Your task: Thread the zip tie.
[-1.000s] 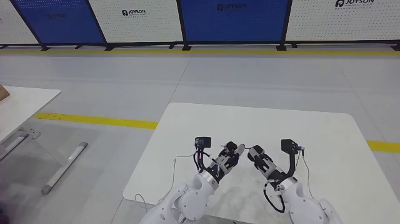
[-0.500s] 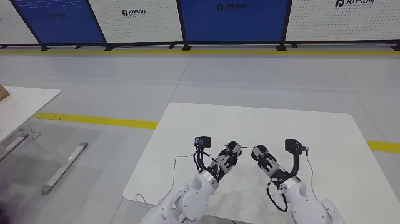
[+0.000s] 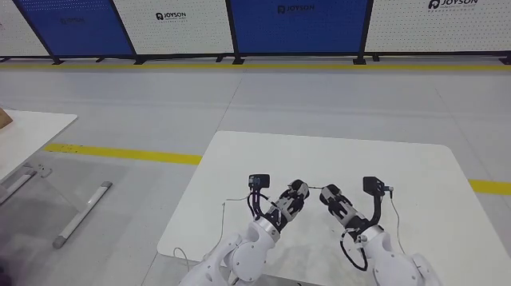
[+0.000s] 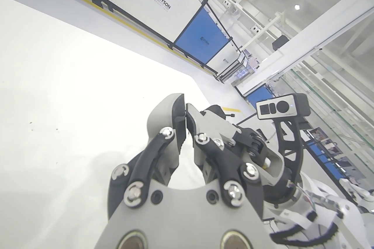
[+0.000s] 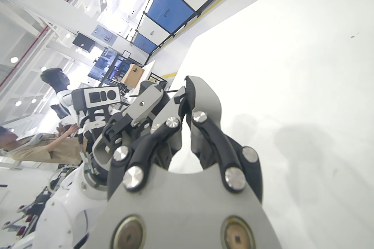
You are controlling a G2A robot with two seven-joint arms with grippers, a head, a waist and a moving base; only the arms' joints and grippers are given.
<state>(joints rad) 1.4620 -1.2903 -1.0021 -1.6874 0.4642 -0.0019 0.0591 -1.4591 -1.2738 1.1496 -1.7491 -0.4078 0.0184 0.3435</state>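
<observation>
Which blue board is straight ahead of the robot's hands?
The middle blue board, between two white boards; the other blue board stands far left.

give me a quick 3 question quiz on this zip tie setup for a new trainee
1. True or false: the left pincer stands wide open.
2. Where is the zip tie? A) lying loose, apart from both pincers; B) spanning the gap between the left pincer and the right pincer; C) dangling from one pincer alone.
3. Fill in: both pincers hang over the white ____.
Key: 1 false, it is shut; 2 B; 3 table.
</observation>
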